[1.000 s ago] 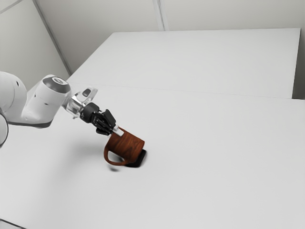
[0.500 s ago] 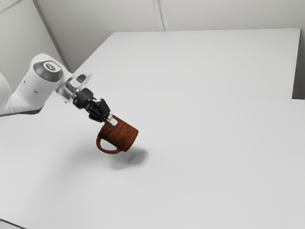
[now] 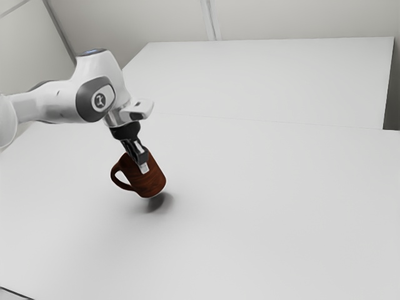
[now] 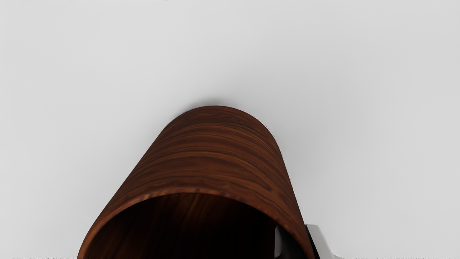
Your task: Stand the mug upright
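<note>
The mug (image 3: 149,182) hangs tilted over the near part of the white table (image 3: 262,206), its base low and toward the exterior view's right, its handle (image 3: 114,175) toward the exterior view's left; the gripper (image 3: 144,167) pinches its wall at the rim, one finger inside the mouth, the other against the outside; a dark shadow (image 3: 161,202) lies just beside the base; the arm (image 3: 59,103) reaches in from the exterior view's left.

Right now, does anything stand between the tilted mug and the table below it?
Nothing visible does: the mug, its wall gripped between the fingers, hangs tilted with its shadow on the table beneath.
</note>
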Tool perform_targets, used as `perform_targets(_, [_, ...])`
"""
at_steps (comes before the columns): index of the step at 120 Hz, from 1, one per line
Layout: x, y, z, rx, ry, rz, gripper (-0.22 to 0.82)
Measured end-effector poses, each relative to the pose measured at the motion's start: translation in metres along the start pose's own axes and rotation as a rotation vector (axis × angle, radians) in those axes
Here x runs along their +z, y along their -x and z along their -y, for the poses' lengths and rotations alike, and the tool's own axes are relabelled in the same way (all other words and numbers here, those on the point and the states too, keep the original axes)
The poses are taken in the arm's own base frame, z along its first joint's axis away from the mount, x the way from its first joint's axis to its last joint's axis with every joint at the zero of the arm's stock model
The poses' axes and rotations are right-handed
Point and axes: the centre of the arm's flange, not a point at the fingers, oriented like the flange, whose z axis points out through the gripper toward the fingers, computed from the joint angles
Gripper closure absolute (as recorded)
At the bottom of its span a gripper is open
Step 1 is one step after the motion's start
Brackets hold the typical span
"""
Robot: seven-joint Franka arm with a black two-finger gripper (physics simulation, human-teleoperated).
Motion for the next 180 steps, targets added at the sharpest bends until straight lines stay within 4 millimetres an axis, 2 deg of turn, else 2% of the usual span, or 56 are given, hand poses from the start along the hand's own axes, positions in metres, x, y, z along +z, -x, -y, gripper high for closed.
perform_targets(23, [0.008, -0.007, -0.004, 0.019, -0.106, 0.062, 0.78])
perform_targets(52, [0.028, -0.019, -0.014, -0.009, -0.135, 0.123, 0.78])
perform_targets(66, [0.038, -0.029, -0.02, -0.025, -0.138, 0.143, 0.78])
perform_targets(89, [0.053, -0.058, -0.042, -0.02, -0.145, 0.148, 0.78])
perform_targets(116, [0.061, -0.06, -0.033, -0.077, -0.146, 0.134, 0.78])
perform_targets(148, [0.069, -0.063, -0.034, -0.12, -0.132, 0.126, 0.78])
perform_targets(159, [0.07, -0.064, -0.034, -0.132, -0.123, 0.123, 0.7])
perform_targets(180, [0.058, -0.061, -0.033, -0.151, -0.117, 0.1, 0.37])
